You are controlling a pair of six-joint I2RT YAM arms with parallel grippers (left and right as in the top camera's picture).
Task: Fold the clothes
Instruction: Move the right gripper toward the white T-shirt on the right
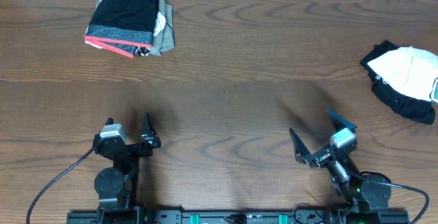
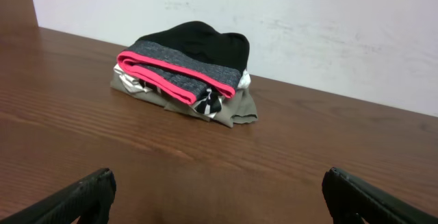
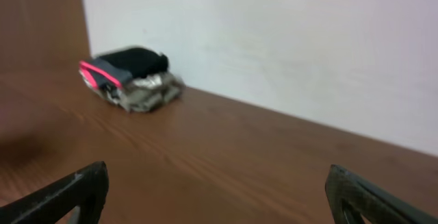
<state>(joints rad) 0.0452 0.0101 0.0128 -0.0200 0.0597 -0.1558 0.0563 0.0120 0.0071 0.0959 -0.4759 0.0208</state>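
The clothes show as a crumpled heap at the table's far right edge: a white garment (image 1: 410,70) bunched on top of a black one (image 1: 399,99). Neither wrist view catches this heap. My left gripper (image 1: 128,122) (image 2: 219,183) hovers well above the table near the front left, open, with only bare wood between its fingertips. My right gripper (image 1: 316,129) (image 3: 217,176) sits at the front right, also open and empty, well short of the heap.
A folded stack of garments (image 1: 130,20) (image 2: 185,66) (image 3: 130,77), black and grey with a red band over olive and white, lies at the back left by the white wall (image 2: 308,18). The wooden table (image 1: 233,80) spans the view.
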